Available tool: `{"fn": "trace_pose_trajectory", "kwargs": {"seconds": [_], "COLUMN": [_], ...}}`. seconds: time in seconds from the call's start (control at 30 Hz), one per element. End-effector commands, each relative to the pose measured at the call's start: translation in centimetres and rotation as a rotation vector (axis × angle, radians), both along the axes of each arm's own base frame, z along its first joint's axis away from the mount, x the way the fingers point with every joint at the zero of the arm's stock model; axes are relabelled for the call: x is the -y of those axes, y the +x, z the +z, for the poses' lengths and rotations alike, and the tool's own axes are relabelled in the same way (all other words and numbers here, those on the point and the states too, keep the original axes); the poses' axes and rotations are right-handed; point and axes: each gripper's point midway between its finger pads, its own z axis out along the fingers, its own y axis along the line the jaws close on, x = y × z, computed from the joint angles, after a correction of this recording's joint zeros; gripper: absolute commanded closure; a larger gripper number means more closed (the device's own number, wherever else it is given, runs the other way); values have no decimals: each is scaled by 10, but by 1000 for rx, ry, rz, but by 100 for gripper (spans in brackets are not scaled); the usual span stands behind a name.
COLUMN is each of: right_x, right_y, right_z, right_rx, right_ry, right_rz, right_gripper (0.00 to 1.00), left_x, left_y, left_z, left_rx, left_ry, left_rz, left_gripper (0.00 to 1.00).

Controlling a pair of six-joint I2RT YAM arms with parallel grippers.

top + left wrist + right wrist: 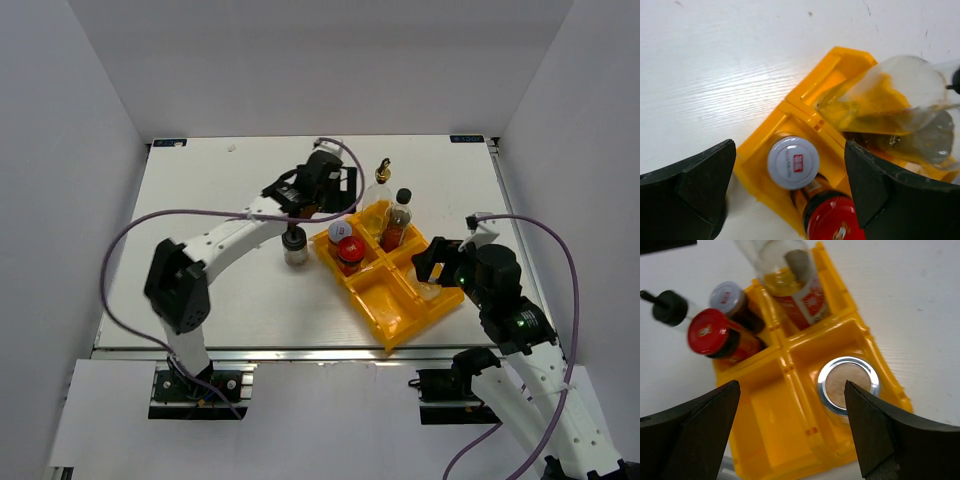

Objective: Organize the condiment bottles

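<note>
Nearly done, apparently. Nearest, right gripper [791, 387] gaping, empty, over silver-lidded shaker [848, 385] in four-o'clock compartment of tray [385, 315]. Beyond: red-lidded jar [349, 252], white-lidded jar [340, 232], brown bottle [397, 225], clear bottle [376, 205], all slotted. Left out at nine o'clock of tray: black-lidded shaker [295, 245]. Farthest, left gripper [790, 147] gaping, empty.

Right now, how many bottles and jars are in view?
6. In the tray: red-lidded jar and white-lidded jar together, glass bottle and sauce bottle together, silver-lidded jar alone. A black-capped shaker stands on the table.
</note>
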Motion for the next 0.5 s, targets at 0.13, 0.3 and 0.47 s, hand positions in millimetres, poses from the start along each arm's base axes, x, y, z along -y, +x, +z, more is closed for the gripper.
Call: {"fn": "trace_pose_trajectory", "kwargs": {"seconds": [0.13, 0.3, 0.47], "right_x": [-65, -112, -176], "right_y": [-15, -26, -35], "right_z": [64, 50, 56], "right_rx": [228, 142, 228], "right_ry": [89, 80, -138], "right_rz": [409, 568, 586], "right_gripper": [11, 11, 11], "left_x": [-159, -220, -250], "left_y": [-27, -80, -105], "left_z": [108, 64, 62], "left_rx": [267, 237, 257], "left_ry": [-190, -196, -198], "left_rz": [423, 630, 720], "left_gripper": [2, 2, 2]}}
